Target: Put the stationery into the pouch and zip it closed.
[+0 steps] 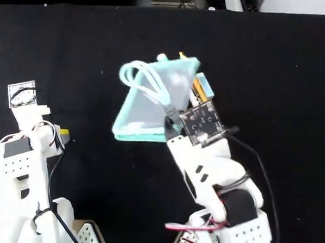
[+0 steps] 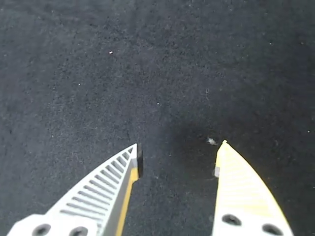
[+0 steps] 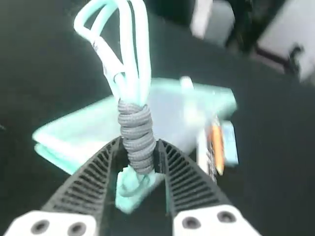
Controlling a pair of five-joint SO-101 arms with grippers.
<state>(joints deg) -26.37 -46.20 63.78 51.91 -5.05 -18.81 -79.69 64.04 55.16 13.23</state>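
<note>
A translucent mint pouch (image 1: 152,102) lies tilted at the middle of the black table, one side raised. Its mint cord loop (image 1: 143,77) ends in a grey wrapped zip pull (image 3: 138,137). My right gripper (image 3: 140,157) is shut on that grey pull, at the pouch's near corner (image 1: 173,122). Stationery (image 1: 199,89), orange and blue pieces, sticks out at the pouch's right edge (image 3: 216,142). My left gripper (image 2: 177,157) hovers open over bare black cloth at the table's left (image 1: 61,133), far from the pouch, with nothing between its fingers.
The black cloth (image 1: 274,78) covers the whole table. The right arm's cable (image 1: 263,170) trails along the cloth toward its base. Pale furniture and dark stands are visible beyond the table's far edge (image 3: 256,29).
</note>
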